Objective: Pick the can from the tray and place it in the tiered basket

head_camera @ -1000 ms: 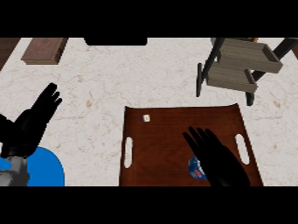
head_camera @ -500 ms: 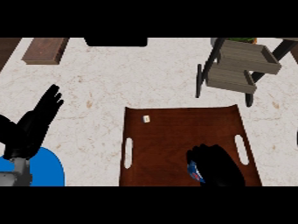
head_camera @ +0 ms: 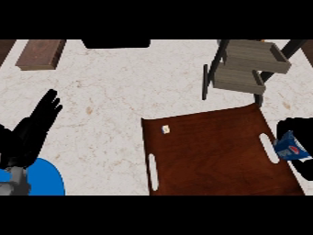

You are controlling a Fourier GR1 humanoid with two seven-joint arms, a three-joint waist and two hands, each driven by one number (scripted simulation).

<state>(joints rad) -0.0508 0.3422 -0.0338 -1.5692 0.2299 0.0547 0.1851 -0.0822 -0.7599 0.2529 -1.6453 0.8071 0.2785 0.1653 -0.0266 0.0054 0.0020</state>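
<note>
A blue can (head_camera: pixel 292 148) hangs just past the right rim of the brown tray (head_camera: pixel 213 156), tilted, with my right hand (head_camera: pixel 312 127) shut on it at the view's right edge. The hand's fingers cover part of the can. The tiered basket (head_camera: pixel 248 65), grey-brown wood on a dark frame, stands on the counter behind the tray, up and left of the can. My left hand (head_camera: pixel 27 133) rests open at the lower left, fingers up.
A small white tag (head_camera: pixel 165 129) lies at the tray's far left corner. A blue plate (head_camera: pixel 33 181) lies under my left wrist. A wooden box (head_camera: pixel 42 54) and a black object (head_camera: pixel 116 43) sit at the counter's back edge.
My right hand curled round the can on the tray's near part and lifted it off to the right. The left hand has stayed put.
</note>
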